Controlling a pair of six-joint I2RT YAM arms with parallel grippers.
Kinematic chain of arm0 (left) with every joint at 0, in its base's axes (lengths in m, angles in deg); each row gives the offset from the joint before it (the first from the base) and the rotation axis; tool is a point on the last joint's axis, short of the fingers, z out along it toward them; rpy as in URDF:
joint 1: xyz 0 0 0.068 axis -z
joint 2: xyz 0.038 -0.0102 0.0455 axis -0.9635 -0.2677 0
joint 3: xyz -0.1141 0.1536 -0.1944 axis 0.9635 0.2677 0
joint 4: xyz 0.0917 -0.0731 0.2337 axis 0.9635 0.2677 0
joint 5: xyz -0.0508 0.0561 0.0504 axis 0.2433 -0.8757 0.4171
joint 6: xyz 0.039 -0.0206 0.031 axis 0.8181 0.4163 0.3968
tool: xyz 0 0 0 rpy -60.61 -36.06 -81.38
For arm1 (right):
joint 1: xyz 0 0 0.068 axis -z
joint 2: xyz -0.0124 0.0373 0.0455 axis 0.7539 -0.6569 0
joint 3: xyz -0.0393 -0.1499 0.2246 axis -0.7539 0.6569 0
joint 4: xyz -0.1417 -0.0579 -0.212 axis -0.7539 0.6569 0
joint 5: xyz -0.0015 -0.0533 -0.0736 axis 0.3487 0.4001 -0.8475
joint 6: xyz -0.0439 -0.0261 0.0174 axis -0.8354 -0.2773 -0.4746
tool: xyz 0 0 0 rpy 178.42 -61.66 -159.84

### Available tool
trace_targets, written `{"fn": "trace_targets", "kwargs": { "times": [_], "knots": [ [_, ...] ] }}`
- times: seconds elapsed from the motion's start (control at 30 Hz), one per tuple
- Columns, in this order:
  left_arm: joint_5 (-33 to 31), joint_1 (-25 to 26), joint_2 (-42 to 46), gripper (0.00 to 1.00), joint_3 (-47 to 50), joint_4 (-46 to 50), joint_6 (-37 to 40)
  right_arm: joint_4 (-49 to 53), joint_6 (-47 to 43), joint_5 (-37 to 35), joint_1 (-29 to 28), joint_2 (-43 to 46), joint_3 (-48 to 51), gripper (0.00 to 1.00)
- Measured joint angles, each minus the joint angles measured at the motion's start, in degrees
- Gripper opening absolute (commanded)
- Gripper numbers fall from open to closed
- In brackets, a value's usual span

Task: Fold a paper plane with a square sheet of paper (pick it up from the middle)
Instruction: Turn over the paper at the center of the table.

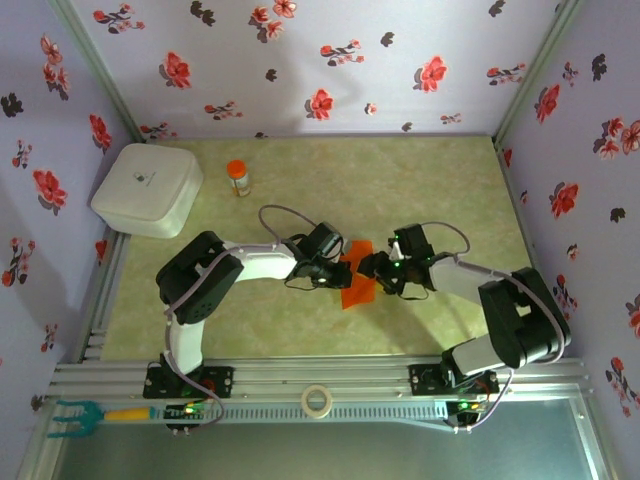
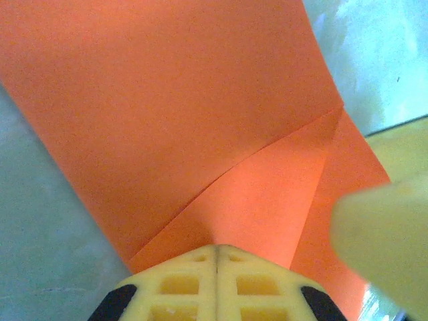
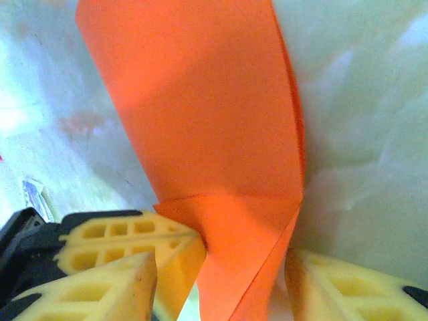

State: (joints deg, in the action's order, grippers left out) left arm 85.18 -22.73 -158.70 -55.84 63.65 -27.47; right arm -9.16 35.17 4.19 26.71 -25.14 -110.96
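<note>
The square sheet of paper (image 1: 359, 280) is bright orange and partly folded, with a creased flap showing; it is held over the middle of the table between the two grippers. My left gripper (image 1: 337, 268) is shut on the paper's left edge. In the left wrist view its yellow fingers (image 2: 194, 281) meet at a closed seam, pinching the folded paper (image 2: 200, 107). My right gripper (image 1: 376, 268) stands open at the paper's right side. In the right wrist view the paper (image 3: 214, 134) hangs between its spread fingers (image 3: 348, 287), and the left gripper's shut tips (image 3: 134, 234) clamp the flap.
A white square box (image 1: 148, 188) sits at the back left, with a small orange-capped bottle (image 1: 238, 177) beside it. A tape roll (image 1: 317, 400) and a teal-headed tool (image 1: 75, 415) lie on the front rail. Flowered walls enclose the table (image 1: 300, 180).
</note>
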Motion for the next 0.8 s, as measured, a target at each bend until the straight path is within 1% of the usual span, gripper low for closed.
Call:
{"fn": "trace_targets", "kwargs": {
  "times": [0.17,0.43,0.57,0.8],
  "knots": [
    [0.00,0.00,0.00,0.04,0.00,0.02,0.02,-2.60,-0.94,1.86,2.34,-1.95,0.00,0.47],
    [0.00,0.00,0.00,0.05,-0.09,0.13,0.02,-6.56,-1.14,3.65,3.54,-4.39,0.07,0.38],
    [0.00,0.00,0.00,0.05,-0.09,0.13,0.00,-8.94,-1.18,4.11,4.37,-4.59,0.98,0.28],
    [0.02,0.00,0.02,0.09,-0.09,0.13,0.00,-10.82,-1.16,4.22,4.72,-4.68,2.23,0.15]
  ]
}}
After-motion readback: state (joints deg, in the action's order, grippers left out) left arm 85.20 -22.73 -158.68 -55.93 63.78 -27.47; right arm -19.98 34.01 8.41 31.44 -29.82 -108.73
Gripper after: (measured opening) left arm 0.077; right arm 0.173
